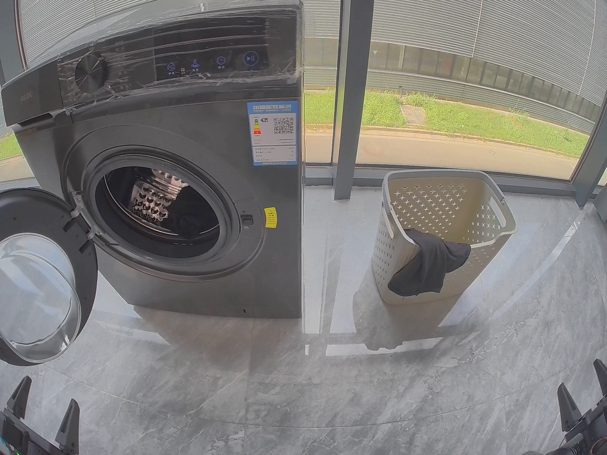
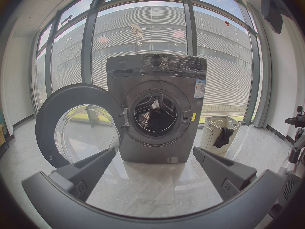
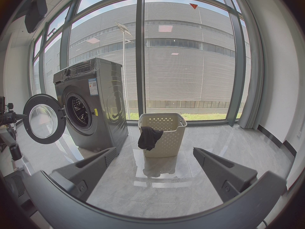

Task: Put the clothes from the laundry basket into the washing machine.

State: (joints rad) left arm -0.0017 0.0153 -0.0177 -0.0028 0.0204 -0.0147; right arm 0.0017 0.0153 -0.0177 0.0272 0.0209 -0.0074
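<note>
Left gripper [image 1: 49, 394] sits low at near left, jaws spread, holding nothing. Washing machine [image 1: 190, 127] stands ahead of it, door [image 1: 38, 298] swung open leftward. Energy label [image 1: 272, 133] and yellow sticker [image 1: 270, 217] on the front, print too small to read. Laundry basket [image 1: 387, 257] stands right of the machine. Dark garment [image 1: 430, 263] drapes over its near rim, long axis hanging down outside, well ahead-left of right gripper [image 1: 580, 377], whose jaws are also spread and hold nothing. Right arm looks nearer.
</note>
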